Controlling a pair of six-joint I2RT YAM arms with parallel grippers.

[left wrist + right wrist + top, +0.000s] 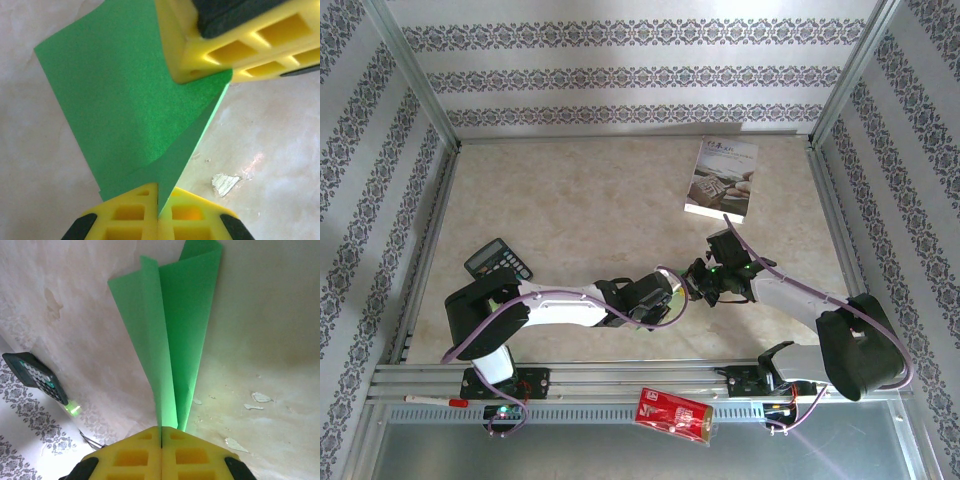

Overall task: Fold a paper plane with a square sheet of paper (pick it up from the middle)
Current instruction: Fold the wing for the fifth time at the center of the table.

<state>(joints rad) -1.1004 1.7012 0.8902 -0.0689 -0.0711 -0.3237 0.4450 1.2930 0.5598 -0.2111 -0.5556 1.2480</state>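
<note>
Mid-fold: paper sheet (120, 100) held aloft.
Pinched by left pincer (159, 192) and right pincer (161, 432); edges to be aligned before creasing.

Legible text: none could be read.
The white booklet (722, 178) at the upper right carried a dark heading too small to make out; marks on the red packet (673, 414) and keys of the calculator (498, 261) were equally illegible.

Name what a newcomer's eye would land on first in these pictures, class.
The bright green paper, folded along a crease, is pinched at mid-table by the left end effector and the right end effector, both shut. Then the white booklet at far right and the red packet on the near rail.
</note>
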